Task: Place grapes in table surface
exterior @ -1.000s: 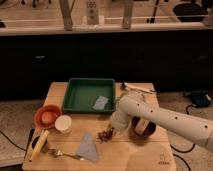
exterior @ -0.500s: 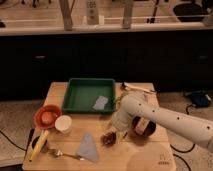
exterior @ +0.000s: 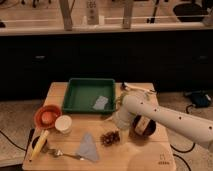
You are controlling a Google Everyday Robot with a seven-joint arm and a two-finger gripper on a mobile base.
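Just right of the blue cloth [exterior: 88, 148], your grapes [exterior: 110, 137] lie on the bench [exterior: 145, 156], so the job looks nearly done. The pincer [exterior: 120, 125] hangs close over them (it has let go). It may just need to lift away.

A single raised camera looks down on the table surface [exterior: 150, 152] from its front, gripper [exterior: 119, 125] near mid-frame.

gripper [exterior: 120, 123] mid-table. around it: brown bowl [exterior: 143, 127] at 3 o'clock, green tray [exterior: 75, 95] at 11, grapes [exterior: 110, 137] at 7, cloth [exterior: 88, 148] at 8. bare table surface [exterior: 137, 156] at 5.
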